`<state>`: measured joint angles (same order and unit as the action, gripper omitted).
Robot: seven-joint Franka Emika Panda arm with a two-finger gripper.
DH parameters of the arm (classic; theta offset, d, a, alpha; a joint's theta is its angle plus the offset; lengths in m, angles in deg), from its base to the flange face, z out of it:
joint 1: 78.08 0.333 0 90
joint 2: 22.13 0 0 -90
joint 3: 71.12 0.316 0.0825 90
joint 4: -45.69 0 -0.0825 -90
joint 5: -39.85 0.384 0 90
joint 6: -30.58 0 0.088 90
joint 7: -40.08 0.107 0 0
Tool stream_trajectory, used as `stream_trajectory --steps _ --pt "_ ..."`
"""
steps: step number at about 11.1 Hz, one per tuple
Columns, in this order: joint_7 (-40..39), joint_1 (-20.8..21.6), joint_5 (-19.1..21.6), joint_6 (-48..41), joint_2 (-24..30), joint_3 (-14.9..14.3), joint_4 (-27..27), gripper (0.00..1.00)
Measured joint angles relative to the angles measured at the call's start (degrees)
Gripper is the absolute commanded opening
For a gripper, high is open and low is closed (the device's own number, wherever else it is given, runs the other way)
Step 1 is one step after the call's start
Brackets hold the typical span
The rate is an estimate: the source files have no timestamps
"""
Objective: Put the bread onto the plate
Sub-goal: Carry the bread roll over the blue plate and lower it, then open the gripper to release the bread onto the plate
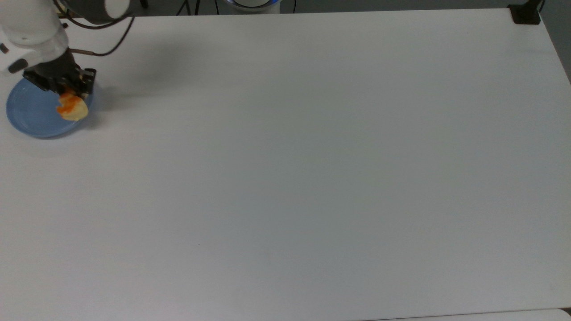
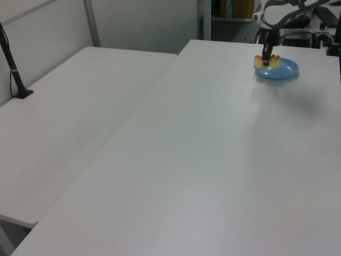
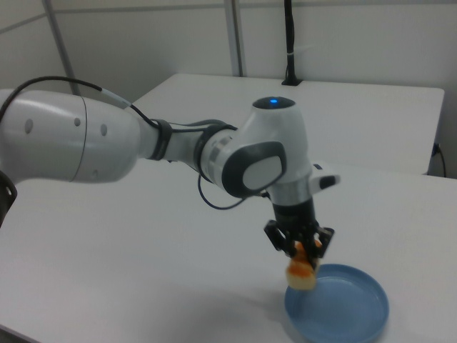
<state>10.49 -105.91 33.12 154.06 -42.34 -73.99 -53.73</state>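
Note:
The bread [image 1: 71, 107], a pale roll with orange-brown stripes, hangs in the air with my gripper [image 1: 66, 92] shut on it. It is over the right part of the light-blue plate [image 1: 31, 117] in the top view. The left view has the bread [image 2: 268, 61] just above the plate [image 2: 282, 69] near its left rim, with the gripper [image 2: 266, 56] gripping its middle. Seen in the right view, the bread [image 3: 301, 270] hangs from the gripper [image 3: 300, 257] above the left rim of the plate [image 3: 350, 307].
The white table [image 1: 312, 178] stretches wide to the top view's right. A black post base [image 1: 526, 15] stands at its far right corner. A second white table [image 2: 69, 112] with a black post [image 2: 13, 69] lies on the left view's left.

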Motion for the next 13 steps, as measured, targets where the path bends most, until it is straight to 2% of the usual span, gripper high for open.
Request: stream_trajectory --steps 2,6,7,8,11,13 --pt "-3.1 -0.6 0.0 2.1 -0.5 -2.5 -0.1 0.34" --pt "-3.3 -2.3 -0.9 10.3 -5.2 -3.6 -0.3 0.36" --pt "-3.3 -2.7 -1.0 11.1 -6.0 -3.7 -0.3 0.88" --pt "-3.3 -3.2 -1.5 11.2 -6.3 -3.7 -0.3 1.00" --pt "-3.3 -4.3 -2.3 11.2 -6.1 -4.1 0.0 1.00" --pt "-3.3 -4.4 -2.3 11.2 -5.9 -5.4 0.2 1.00"
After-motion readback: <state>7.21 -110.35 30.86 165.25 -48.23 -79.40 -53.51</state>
